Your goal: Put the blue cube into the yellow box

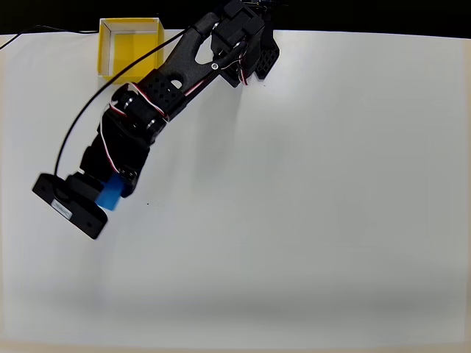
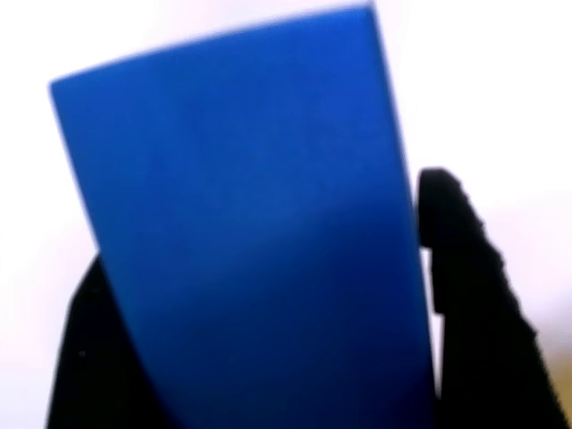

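Black end effector (image 1: 110,193) at the left side of the white tabletop (image 1: 309,184), overhead view, with the blue cube (image 1: 112,193) clamped between its fingers. Close to the tabletop's left edge, it has wide bare surface to the right and toward the bottom of the frame. The yellow box (image 1: 129,47) sits at the far top-left edge of the tabletop, open side up, well apart from the cube. The black arm (image 1: 173,81) stretches diagonally from its base at the top centre down to the end effector, its upper links passing just beside the box's lower right corner. A black cable (image 1: 73,129) loops from the arm across the box's front and down toward the wrist. In the wrist view the blue cube (image 2: 250,232) looms large and blurred, with a dark finger (image 2: 465,295) pressed against its right side and another dark finger (image 2: 98,357) at its lower left.
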You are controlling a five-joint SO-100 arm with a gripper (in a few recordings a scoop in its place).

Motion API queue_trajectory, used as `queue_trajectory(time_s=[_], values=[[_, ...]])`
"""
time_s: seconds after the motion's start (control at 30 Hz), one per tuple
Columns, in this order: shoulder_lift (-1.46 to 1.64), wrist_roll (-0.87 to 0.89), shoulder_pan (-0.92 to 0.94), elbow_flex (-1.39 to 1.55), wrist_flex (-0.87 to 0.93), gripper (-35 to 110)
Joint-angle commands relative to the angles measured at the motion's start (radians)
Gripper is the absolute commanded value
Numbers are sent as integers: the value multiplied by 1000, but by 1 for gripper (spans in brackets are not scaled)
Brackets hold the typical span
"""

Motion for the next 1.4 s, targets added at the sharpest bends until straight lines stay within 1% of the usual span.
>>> queue_trajectory(time_s=[0.0,0.2,0.3,0.4,0.53,0.63,0.83,1.0,1.37], values=[[209,-8,281,-51,81,15],[314,-25,569,149,117,15],[344,-29,660,230,141,15],[360,-20,710,295,138,15],[370,25,735,371,100,15],[390,32,756,451,83,15],[416,37,782,621,-25,15],[425,46,784,723,-78,16],[423,38,804,969,-308,20]])
